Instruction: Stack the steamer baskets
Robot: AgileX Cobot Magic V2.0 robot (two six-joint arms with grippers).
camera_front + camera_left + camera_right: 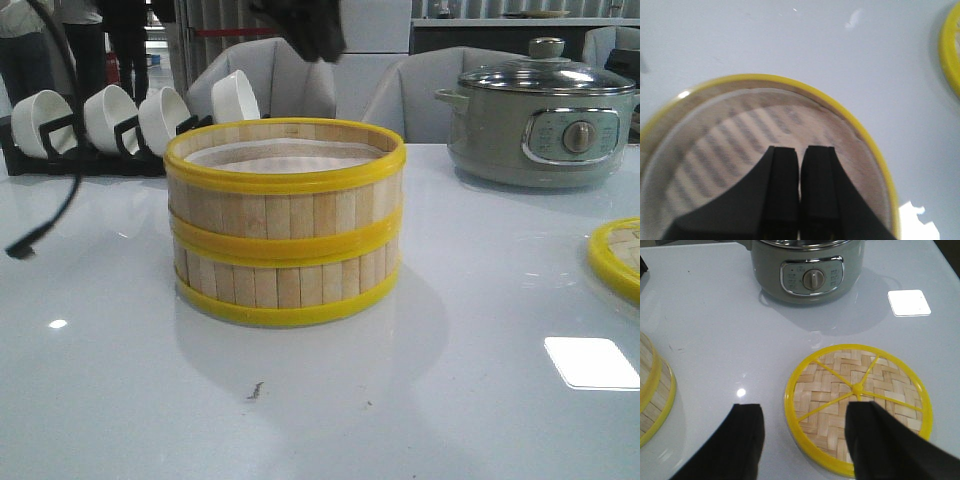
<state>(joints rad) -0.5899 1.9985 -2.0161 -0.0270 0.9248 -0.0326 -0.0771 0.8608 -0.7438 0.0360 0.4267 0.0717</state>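
Grey chairs behind white table

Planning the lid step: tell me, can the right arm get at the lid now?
Probably yes: the right gripper hangs open above the lid, which lies flat on bare table with nothing on it.

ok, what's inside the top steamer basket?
The top steamer basket holds a pale liner over a slatted floor, seen in the left wrist view; no food shows. The left gripper, fingers closed, hides part of the floor. The lid lies apart on the table.
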